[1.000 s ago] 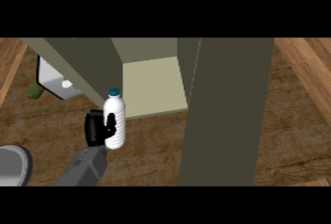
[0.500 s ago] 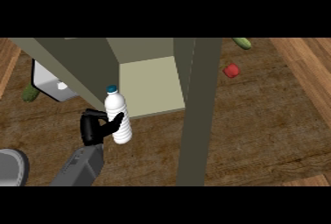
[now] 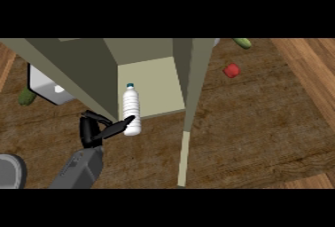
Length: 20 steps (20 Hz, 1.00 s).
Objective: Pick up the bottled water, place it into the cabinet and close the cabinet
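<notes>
The left hand (image 3: pixel 95 129) is open by the bottled water (image 3: pixel 132 106), near its bottom, the open cabinet (image 3: pixel 152 84) just past it; it looks light but slippery, so its middle seems safer.

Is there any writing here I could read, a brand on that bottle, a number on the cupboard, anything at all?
None: no word, number or sign can be read in this view.
Bottled water, by the open left hand: white ribbed body, no label text shows.
Cabinet and its open door: plain surfaces, nothing written.
Red item on the counter: no marking visible.
</notes>
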{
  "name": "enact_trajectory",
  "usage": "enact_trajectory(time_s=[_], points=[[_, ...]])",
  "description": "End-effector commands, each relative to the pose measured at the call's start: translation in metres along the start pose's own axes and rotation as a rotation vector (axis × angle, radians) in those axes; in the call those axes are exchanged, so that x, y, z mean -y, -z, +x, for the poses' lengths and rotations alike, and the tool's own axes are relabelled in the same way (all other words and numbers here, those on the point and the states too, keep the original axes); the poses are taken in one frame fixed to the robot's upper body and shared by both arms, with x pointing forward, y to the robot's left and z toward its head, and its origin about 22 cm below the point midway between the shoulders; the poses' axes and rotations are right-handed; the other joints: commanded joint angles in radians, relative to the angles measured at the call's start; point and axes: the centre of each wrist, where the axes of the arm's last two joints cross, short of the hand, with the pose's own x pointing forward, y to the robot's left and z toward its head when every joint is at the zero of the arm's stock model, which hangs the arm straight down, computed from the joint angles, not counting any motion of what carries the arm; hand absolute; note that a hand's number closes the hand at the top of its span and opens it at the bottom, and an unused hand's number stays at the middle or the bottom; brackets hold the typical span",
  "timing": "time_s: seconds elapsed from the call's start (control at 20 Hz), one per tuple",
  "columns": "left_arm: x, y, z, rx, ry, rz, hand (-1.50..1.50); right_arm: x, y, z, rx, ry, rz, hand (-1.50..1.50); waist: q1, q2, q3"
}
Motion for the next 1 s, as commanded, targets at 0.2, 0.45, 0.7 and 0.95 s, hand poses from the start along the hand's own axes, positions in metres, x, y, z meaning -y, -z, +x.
enact_trajectory(time_s=[0.2, 0.45, 0.7, 0.95], points=[[0.087, 0.043, 0.074, 0.112, -0.120, -0.198, -1.50, 0.001, 0.003, -0.003, 0.006, 0.010, 0.016, -1.50, -0.056, 0.022, -0.023], [0.089, 0.043, 0.080, 0.187, -0.111, -0.256, -1.50, -0.002, 0.007, -0.002, 0.007, 0.011, 0.054, -1.50, -0.049, 0.016, -0.024], [0.097, 0.044, 0.089, 0.212, -0.175, -0.272, 1.50, 0.001, 0.005, -0.003, 0.005, 0.005, 0.023, -1.50, -0.029, 0.007, -0.025], [0.109, 0.037, 0.091, 0.188, -0.229, -0.305, 1.50, 0.000, 0.004, 0.001, 0.001, -0.018, 0.035, -1.50, -0.003, 0.000, -0.025]])
